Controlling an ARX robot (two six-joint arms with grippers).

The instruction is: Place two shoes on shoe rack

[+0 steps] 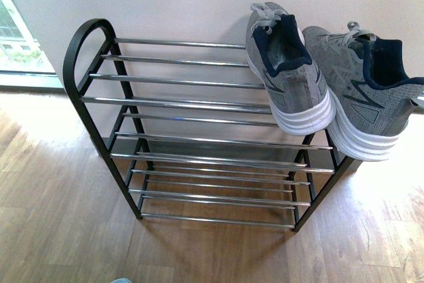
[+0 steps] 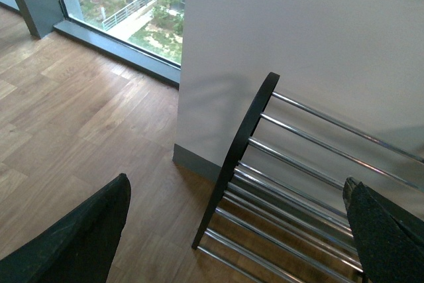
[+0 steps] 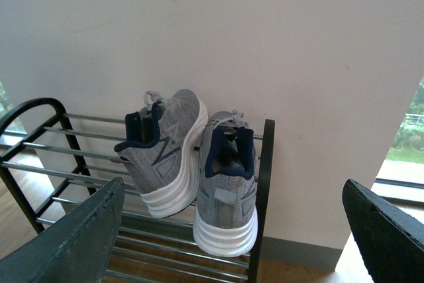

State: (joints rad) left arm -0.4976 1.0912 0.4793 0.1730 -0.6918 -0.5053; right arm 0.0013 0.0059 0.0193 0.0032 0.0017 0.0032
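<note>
Shoes both sit on rack (image 1: 199, 162) top tier, right end: inner shoe (image 1: 289, 71) and outer shoe (image 1: 366, 94), side by side, both tilted, heels toward robot, toes at wall, so long axes run front to back. Outer shoe sits just inside the end frame. Right jaws wide open, holding nothing, shoes ahead between them. Left jaws wide open, holding nothing, facing rack's left end. Right arm nearer; placing looks done.
</note>
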